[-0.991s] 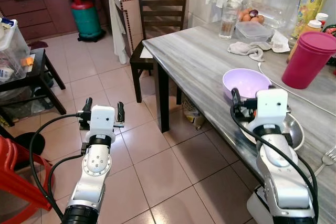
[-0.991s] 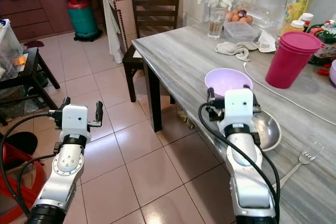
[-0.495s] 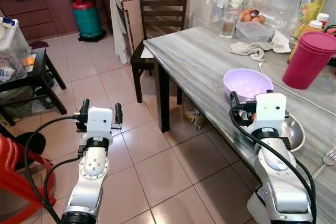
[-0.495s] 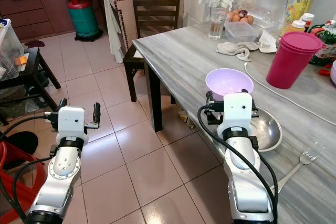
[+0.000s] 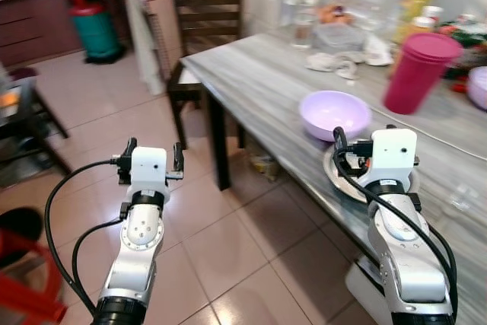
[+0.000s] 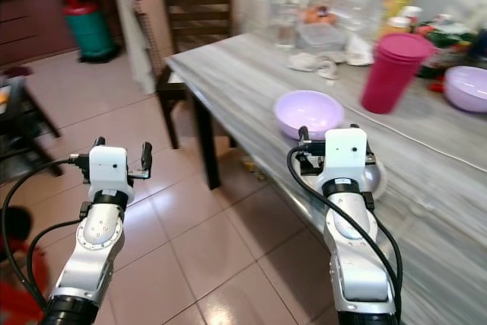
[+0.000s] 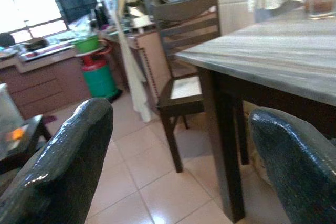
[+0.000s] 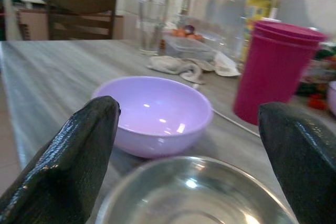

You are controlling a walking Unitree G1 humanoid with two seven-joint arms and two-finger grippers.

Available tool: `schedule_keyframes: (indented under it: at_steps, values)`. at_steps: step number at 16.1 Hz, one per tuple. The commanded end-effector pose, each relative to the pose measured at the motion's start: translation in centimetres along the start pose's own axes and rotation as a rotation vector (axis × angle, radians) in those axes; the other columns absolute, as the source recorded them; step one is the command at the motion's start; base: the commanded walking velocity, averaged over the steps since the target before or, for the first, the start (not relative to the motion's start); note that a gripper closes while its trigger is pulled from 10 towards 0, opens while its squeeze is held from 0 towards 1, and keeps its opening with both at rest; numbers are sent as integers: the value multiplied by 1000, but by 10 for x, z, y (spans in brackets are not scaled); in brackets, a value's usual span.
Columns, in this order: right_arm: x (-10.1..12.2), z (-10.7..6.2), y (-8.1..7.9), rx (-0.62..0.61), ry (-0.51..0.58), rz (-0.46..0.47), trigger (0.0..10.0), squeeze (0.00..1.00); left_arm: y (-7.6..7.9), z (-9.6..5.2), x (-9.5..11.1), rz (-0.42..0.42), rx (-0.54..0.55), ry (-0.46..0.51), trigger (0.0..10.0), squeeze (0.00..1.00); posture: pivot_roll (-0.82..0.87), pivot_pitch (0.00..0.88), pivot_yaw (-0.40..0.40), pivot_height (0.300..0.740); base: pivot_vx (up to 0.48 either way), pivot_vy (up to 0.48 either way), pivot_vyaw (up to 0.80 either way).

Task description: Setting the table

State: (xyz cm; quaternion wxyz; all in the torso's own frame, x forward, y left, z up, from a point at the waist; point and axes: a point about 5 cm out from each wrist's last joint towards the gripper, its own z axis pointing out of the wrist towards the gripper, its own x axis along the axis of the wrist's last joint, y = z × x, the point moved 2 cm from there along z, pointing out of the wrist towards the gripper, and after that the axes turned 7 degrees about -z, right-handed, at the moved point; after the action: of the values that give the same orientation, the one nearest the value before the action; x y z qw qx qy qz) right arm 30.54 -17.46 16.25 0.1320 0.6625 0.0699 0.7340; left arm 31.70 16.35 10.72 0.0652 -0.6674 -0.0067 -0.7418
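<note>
Bowls are the working items: from the head views, note the lilac bowl [image 5: 335,111] on the grey table [image 5: 251,74], near its front edge, and the steel bowl [image 6: 374,178] just beside it, closer to you and partly hidden behind the right gripper [image 5: 364,148]. That gripper hovers low over the steel bowl with its fingers spread wide and nothing between them. A stack of magenta cups [image 5: 417,71] stands further back, and a second lilac bowl [image 6: 466,86] sits at the far right. The left gripper [image 5: 151,161] is held out over the tiled floor [image 5: 228,241], well apart from the table, also open and empty.

In the left wrist view, both black fingertips [image 7: 63,156] frame the table's corner, its dark leg and the wooden chair [image 7: 184,51] tucked beyond. This view gives the table's underside and a green gas cylinder [image 7: 97,72] by the counter, which the head views render blurred.

In the right wrist view, you see the steel bowl's rim [image 8: 194,195] directly ahead between the spread fingers [image 8: 68,161], with the lilac bowl touching or nearly touching it behind. Whether they touch cannot be settled.

Judged step: turn right and move along the table, arms held still. The next move calls for turning further right without nudging the lilac bowl.
</note>
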Motion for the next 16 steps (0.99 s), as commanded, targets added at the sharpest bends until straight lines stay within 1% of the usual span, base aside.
schedule_keyframes:
  at_steps: [1,5,9,11,14,16]
  values:
    - [-2,3,0,6,-14,-1,10000,0,-2,-1,-3,-4,3,-18,10000,0,-223,0,38,740,0,0,-800]
    - [-1,5,0,9,-9,-2,10000,0,-2,1,-4,-55,-14,-44,10000,0,-212,0,33,740,0,0,-800]
    - [1,6,-1,12,-5,-3,10000,0,-2,0,-6,-76,-16,-55,10000,0,-213,0,31,740,0,0,-800]
    - [1,6,1,7,-2,-5,10000,0,-1,1,-6,-95,-33,-58,10000,0,-214,0,32,740,0,0,-800]
    - [1,5,1,3,1,-6,10000,0,0,2,-6,-101,-57,-58,10000,0,-216,0,37,740,0,0,-800]
    - [1,5,1,3,3,-5,10000,0,0,3,-4,-104,-66,-53,10000,0,-215,0,41,740,0,266,-800]
